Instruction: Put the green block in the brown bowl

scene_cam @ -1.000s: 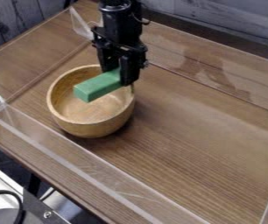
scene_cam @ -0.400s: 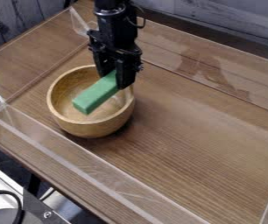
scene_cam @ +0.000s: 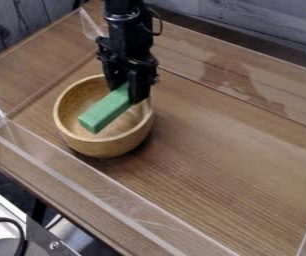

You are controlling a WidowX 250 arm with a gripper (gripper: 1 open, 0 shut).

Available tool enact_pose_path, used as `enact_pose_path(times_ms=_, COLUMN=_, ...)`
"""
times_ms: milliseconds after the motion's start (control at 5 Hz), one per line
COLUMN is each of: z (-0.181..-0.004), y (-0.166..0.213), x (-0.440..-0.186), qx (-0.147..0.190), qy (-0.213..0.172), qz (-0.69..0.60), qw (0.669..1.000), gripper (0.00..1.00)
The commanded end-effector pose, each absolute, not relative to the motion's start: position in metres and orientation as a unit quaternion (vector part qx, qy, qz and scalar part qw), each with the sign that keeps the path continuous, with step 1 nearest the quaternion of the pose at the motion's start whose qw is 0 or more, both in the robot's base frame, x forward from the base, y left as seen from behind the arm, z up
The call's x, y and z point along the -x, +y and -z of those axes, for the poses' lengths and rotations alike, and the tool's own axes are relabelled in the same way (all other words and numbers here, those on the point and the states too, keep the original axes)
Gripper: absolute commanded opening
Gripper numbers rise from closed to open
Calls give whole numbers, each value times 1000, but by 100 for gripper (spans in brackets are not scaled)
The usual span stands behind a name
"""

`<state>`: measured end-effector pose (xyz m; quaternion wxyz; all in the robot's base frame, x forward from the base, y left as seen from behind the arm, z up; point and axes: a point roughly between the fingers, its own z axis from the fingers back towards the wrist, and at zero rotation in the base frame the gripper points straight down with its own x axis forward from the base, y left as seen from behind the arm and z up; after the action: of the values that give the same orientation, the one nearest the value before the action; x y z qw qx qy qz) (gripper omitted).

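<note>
The green block is a bright green bar, tilted, its lower end down inside the brown bowl. My gripper comes down from above at the bowl's right rim and is shut on the block's upper end. The bowl is round, light wood, standing on the left half of the wooden tabletop. Whether the block's lower end touches the bowl's floor I cannot tell.
A wooden tabletop stretches to the right of the bowl. Clear acrylic walls run along the front and left edges. Cables hang at the lower left, outside the wall.
The gripper has moved slightly left and down with the block. The block has sunk deeper into the bowl and now tilts more steeply.
</note>
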<state>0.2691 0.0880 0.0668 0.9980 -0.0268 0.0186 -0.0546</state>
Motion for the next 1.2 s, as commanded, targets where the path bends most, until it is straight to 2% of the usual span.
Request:
enact_pose_path(times_ms=0, z=-78, y=93, x=-272, qx=20, qy=1, qz=48, qw=999, gripper=0)
enact_pose_path(times_ms=1000, z=-78, y=94, x=-271, qx=21, qy=0, qz=39, qw=999, gripper=0)
